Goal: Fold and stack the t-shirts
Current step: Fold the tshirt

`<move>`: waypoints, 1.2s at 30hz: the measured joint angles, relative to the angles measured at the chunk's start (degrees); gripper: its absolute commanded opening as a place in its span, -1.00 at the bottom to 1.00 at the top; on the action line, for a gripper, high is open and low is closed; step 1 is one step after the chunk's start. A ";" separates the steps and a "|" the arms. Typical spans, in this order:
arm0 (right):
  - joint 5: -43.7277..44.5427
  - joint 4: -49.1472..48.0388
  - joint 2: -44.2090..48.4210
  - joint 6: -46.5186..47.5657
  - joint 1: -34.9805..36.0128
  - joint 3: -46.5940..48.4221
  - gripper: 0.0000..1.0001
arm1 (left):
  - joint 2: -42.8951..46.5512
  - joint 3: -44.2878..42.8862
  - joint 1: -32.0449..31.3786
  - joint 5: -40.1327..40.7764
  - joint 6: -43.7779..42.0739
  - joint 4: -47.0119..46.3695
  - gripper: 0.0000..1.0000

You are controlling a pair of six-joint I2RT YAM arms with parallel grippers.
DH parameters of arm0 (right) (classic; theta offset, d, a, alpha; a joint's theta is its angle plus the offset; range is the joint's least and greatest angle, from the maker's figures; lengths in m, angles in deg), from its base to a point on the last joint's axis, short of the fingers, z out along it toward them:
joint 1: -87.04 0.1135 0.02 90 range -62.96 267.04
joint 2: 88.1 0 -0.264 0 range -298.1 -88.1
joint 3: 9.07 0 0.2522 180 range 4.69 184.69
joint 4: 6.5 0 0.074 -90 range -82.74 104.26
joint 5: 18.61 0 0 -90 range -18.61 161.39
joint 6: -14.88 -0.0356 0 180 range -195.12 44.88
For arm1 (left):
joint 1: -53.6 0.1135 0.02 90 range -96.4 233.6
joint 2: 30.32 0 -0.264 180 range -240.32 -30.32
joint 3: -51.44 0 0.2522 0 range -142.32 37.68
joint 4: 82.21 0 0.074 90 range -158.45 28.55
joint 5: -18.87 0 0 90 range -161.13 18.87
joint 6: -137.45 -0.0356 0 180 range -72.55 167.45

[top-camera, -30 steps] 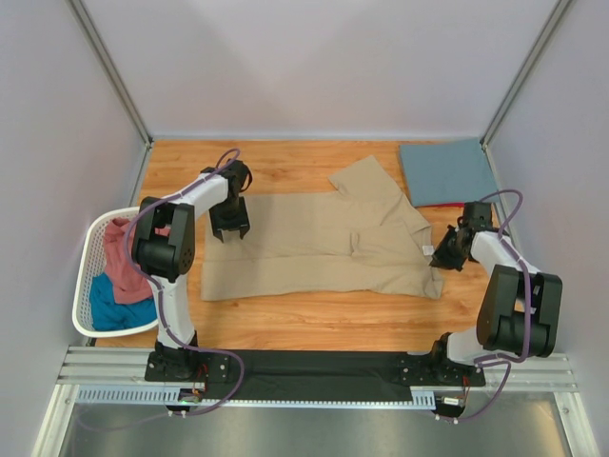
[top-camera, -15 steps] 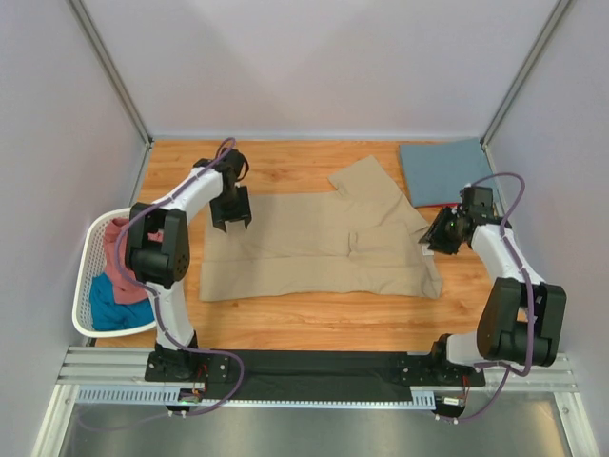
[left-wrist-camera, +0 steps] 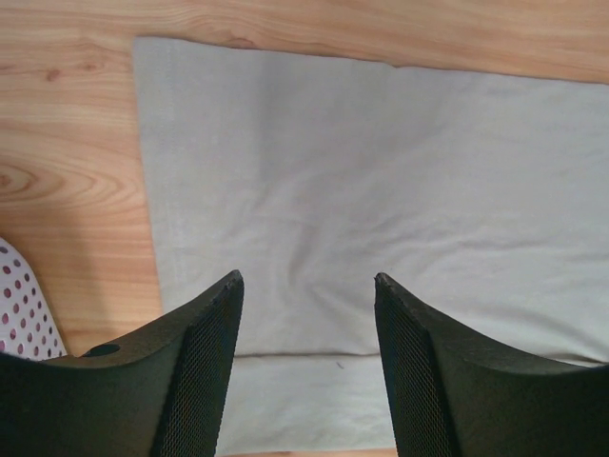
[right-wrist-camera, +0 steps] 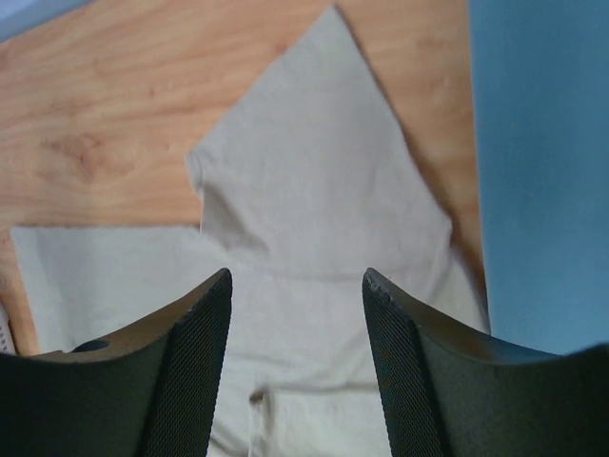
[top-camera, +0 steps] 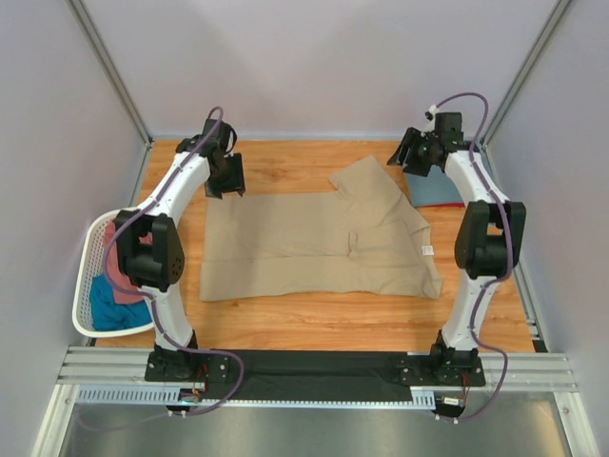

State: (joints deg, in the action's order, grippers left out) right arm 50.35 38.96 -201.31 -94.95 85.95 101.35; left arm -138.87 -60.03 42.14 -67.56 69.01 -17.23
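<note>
A second earlier my right end effector [top-camera: 416, 157] sat pinched at the right edge of the tan t-shirt [top-camera: 319, 246], beside its white neck label [top-camera: 427, 250]. By this moment it had let go and travelled past the shirt's far right side, beyond the raised sleeve. Its fingers stood apart with nothing between them, and the wrist view looked down through the gap at that sleeve. My left end effector [top-camera: 225, 179] had also moved, from above the shirt's left end to just beyond its far left corner. It was open and empty as before, with the shirt's left hem lying below it.

Both my arms were stretched long toward the far side of the bench [top-camera: 314, 319], wrists tipped down at the shirt. The tan t-shirt lay partly folded on the bench, where it had been. The folded slate blue t-shirt [top-camera: 428, 188] lay just right of the tan shirt's sleeve, partly under my right arm. Well left of the tan shirt, the laundry basket [top-camera: 88, 249] held a pink t-shirt [top-camera: 114, 274] and a teal t-shirt [top-camera: 110, 314].
</note>
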 measured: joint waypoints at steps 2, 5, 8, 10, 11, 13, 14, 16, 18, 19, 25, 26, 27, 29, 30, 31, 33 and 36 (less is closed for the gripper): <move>-0.52 -0.66 -6.54 -0.02 0.04 6.93 0.18 | -1.01 -0.17 0.94 0.07 -0.15 0.00 0.29; -0.90 -0.87 -16.46 -0.44 0.24 18.27 0.14 | -2.64 -0.57 2.43 0.13 -0.28 -0.24 0.28; -1.18 -1.20 -23.93 -1.55 0.44 27.10 0.12 | -3.34 -0.63 4.09 0.13 -0.33 -0.59 0.27; -1.18 -2.23 -27.98 -2.99 0.55 31.23 0.12 | -3.58 -0.98 5.20 0.11 -0.31 -0.81 0.27; -1.18 -3.17 -29.24 -3.74 0.57 32.11 0.11 | -3.74 -1.27 5.68 0.13 -0.31 -1.01 0.26; -1.22 -5.27 -31.63 -5.73 0.59 32.98 0.11 | -3.82 -1.46 6.45 0.13 -0.26 -1.40 0.25; -1.31 -6.43 -32.81 -6.67 0.81 33.18 0.11 | -3.82 -1.49 6.75 0.15 -0.26 -1.44 0.25; -1.36 -8.04 -35.06 -8.15 1.25 34.07 0.11 | -3.82 -1.46 6.99 0.26 -0.26 -1.44 0.25; -1.16 -8.94 -37.51 -9.07 1.88 35.54 0.11 | -3.82 -1.46 6.95 0.37 -0.28 -1.46 0.26; -0.94 -9.18 -38.73 -9.35 2.40 36.59 0.11 | -3.82 -1.46 6.95 0.46 -0.28 -1.49 0.26; -0.09 -10.60 -42.12 -10.88 5.55 41.16 0.11 | -3.89 -1.49 6.93 0.66 -0.26 -1.57 0.25; -0.11 -10.80 -42.29 -11.06 5.81 41.35 0.10 | -4.04 -1.57 6.95 0.76 -0.24 -1.51 0.25; -0.04 -10.97 -42.36 -11.32 6.16 41.40 0.08 | -4.22 -1.73 6.97 0.85 -0.24 -1.51 0.25; 0.13 -10.99 -42.38 -11.63 6.36 41.40 -0.04 | -4.76 -2.10 7.02 1.01 -0.20 -1.51 0.24; 0.35 -10.97 -42.40 -11.72 6.36 41.42 -0.11 | -5.03 -2.16 7.06 1.03 -0.17 -1.57 0.24; 0.55 -10.95 -42.42 -11.82 6.27 41.40 -0.17 | -5.29 -2.23 7.08 1.03 -0.13 -1.55 0.24; 0.59 -10.99 -42.73 -11.89 6.01 41.40 -0.39 | -5.88 -2.43 7.17 1.14 -0.04 -1.40 0.24; 0.79 -11.13 -43.15 -12.20 5.68 41.40 -0.74 | -7.30 -3.58 7.30 1.64 -0.04 -0.85 0.23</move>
State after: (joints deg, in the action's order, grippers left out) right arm 51.14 27.84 -244.45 -107.15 91.64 142.75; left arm -146.17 -63.61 49.44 -65.92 68.96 -18.08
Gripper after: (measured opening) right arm 0.210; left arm 0.618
